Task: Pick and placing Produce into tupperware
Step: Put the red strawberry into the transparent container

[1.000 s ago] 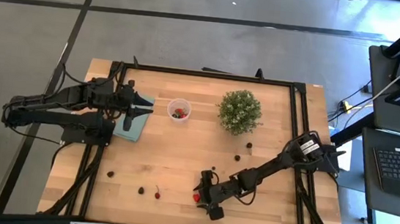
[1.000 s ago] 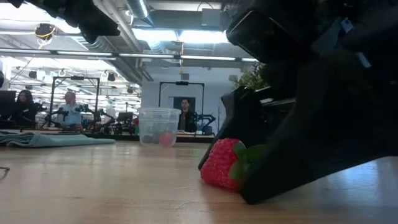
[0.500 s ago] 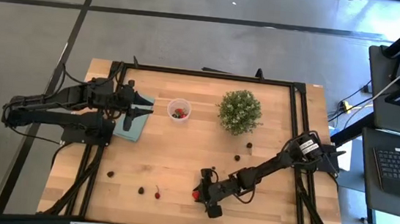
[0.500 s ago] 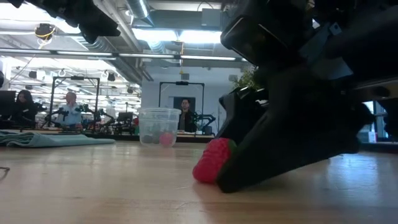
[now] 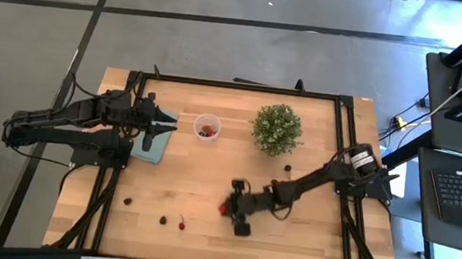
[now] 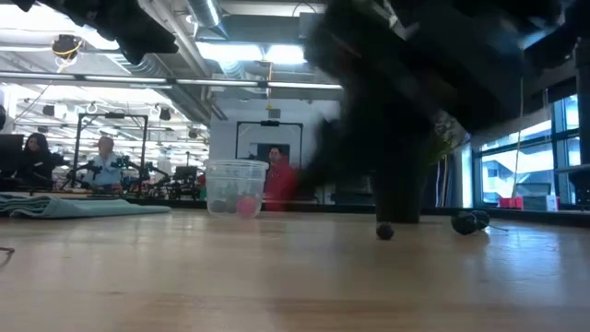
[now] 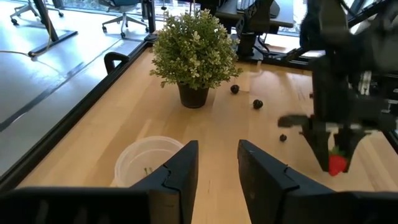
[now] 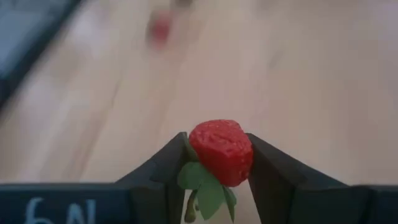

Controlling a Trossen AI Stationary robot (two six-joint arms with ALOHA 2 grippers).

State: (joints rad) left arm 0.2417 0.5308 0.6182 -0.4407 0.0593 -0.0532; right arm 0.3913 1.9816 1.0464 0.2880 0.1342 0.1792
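Observation:
My right gripper hangs over the near middle of the table, shut on a red strawberry with green leaves. The left wrist view shows that strawberry above the wood. The tupperware, a small clear round cup, stands on its base at the far left-centre with a few pieces inside. My left gripper waits open just left of the cup, over a teal cloth. Loose produce lies on the table: dark berries and a red piece. My right gripper pinches the strawberry's red body between its two fingers, one on each side, with the leafy end turned back toward the gripper. The fingers reach forward and down at a slant. The strawberry is lifted clear of the table.
A bushy green potted plant stands right of the cup at the far side. The teal cloth lies flat under my left gripper. A black frame runs around the table. People sit in the room behind.
My right gripper, shut on the strawberry, has risen from the table and moved toward the far edge. The strawberry, which rested on the wood beside the fingers a second ago, is now lifted clear.

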